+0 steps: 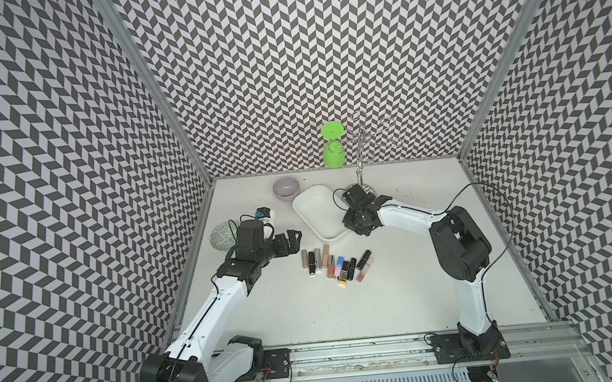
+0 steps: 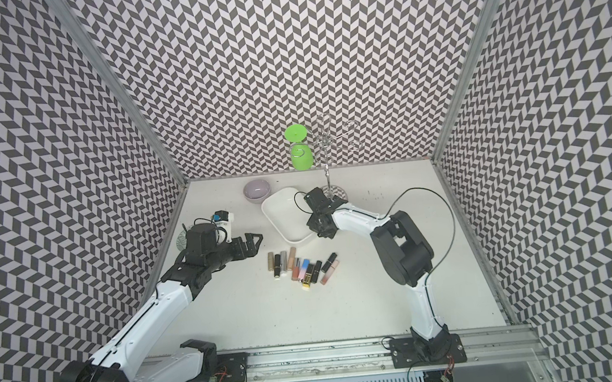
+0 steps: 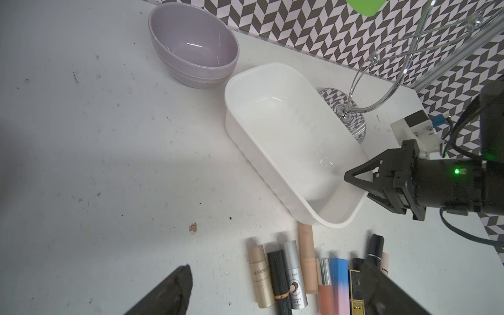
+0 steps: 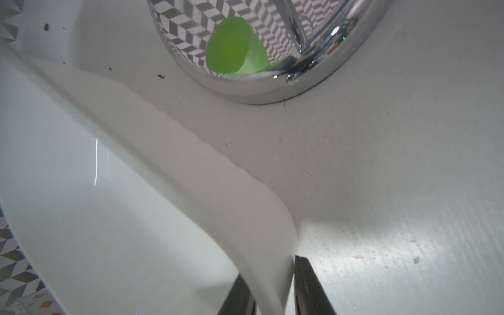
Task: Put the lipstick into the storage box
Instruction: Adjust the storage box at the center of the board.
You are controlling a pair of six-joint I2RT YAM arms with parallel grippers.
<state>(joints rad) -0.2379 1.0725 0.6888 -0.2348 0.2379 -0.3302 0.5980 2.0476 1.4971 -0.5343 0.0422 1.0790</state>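
Centre frame: right gripper (image 4: 268, 267) pinches the right rim of the storage box (image 1: 318, 213), chrome stand (image 1: 359, 157) just above, grey bowl (image 1: 286, 188) upper left — left gripper (image 1: 295, 242) spread, left of the lipsticks (image 1: 335, 265).

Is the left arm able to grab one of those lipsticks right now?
Probably yes. The left gripper is open right beside the lipsticks, with only bare table between them. The right gripper is out of the way, pinching the storage box rim.

The storage box (image 3: 275, 66) is smooth, glossy white plastic. The tabletop (image 3: 109, 163) is matt and scuffed. The stand base (image 4: 245, 88) is mirror-polished metal.
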